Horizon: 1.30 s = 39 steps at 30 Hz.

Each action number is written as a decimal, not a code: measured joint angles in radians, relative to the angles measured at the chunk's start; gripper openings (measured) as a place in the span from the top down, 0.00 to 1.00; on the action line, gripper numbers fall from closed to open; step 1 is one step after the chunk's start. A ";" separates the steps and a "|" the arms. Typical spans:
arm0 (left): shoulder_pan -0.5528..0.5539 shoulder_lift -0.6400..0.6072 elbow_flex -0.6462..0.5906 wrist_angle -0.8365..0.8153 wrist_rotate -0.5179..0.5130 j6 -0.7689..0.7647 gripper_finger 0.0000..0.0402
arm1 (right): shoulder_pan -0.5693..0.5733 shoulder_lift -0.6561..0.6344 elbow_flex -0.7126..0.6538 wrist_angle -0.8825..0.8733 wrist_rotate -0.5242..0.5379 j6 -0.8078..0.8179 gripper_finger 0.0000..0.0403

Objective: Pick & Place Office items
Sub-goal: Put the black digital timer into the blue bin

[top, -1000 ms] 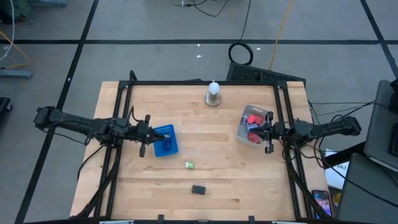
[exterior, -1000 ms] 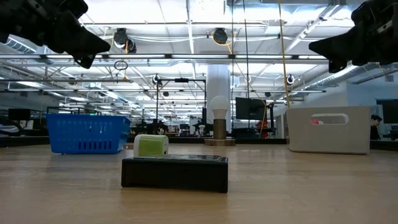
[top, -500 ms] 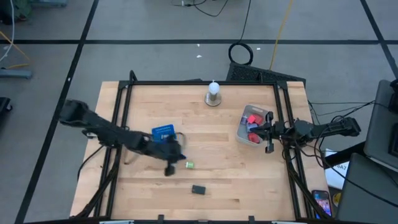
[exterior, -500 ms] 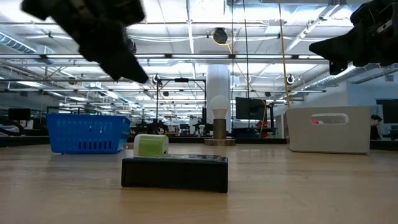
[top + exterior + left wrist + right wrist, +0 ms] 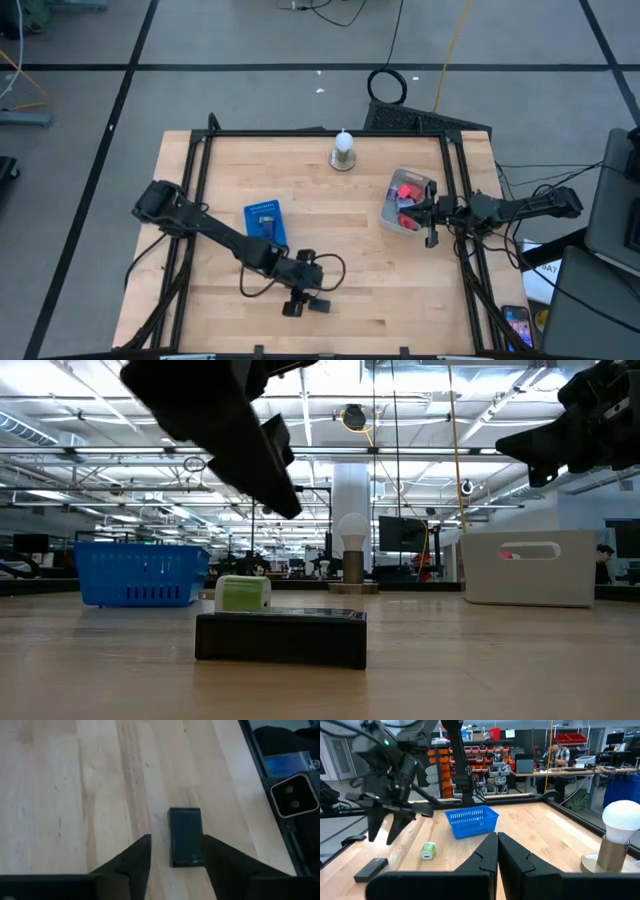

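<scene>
Nearest you, at the front edge of the table, lies the black flat block [image 5: 186,837], long side pointing away from the left gripper [image 5: 175,851]. That gripper hovers above it with its fingers parted, one on each long side, not yet touching. You'll likely find the block rigid and light; its smooth top may be slick, so take it across the narrow width near the middle, pads flat on the long edges, and come low before closing.

Just behind it sits the small green and white piece [image 5: 242,595], a boxy charger by its look, which should not readily roll if nudged.

Farther back on the left arm's side is the blue basket [image 5: 265,221], with something dark blue in it.

On the far right, the right gripper [image 5: 432,213] waits with its fingers closed and empty over the white bin [image 5: 386,212], which holds red and pink pieces [image 5: 408,192].

Beyond, the light bulb on its round base [image 5: 343,150] stands at the back edge.
</scene>
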 joint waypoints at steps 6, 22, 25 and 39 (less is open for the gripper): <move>0.001 0.002 0.038 -0.043 0.006 -0.025 0.45 | 0.000 0.004 0.000 0.013 0.001 0.008 0.99; -0.042 0.002 0.040 -0.041 0.050 -0.083 0.38 | 0.000 0.077 0.000 0.121 0.159 0.132 0.99; -0.065 0.016 0.040 0.006 -0.009 -0.084 0.38 | 0.000 0.100 0.000 0.144 0.159 0.205 0.99; -0.091 0.183 0.074 0.033 -0.135 -0.068 0.38 | 0.001 0.172 0.000 0.185 0.072 0.340 0.99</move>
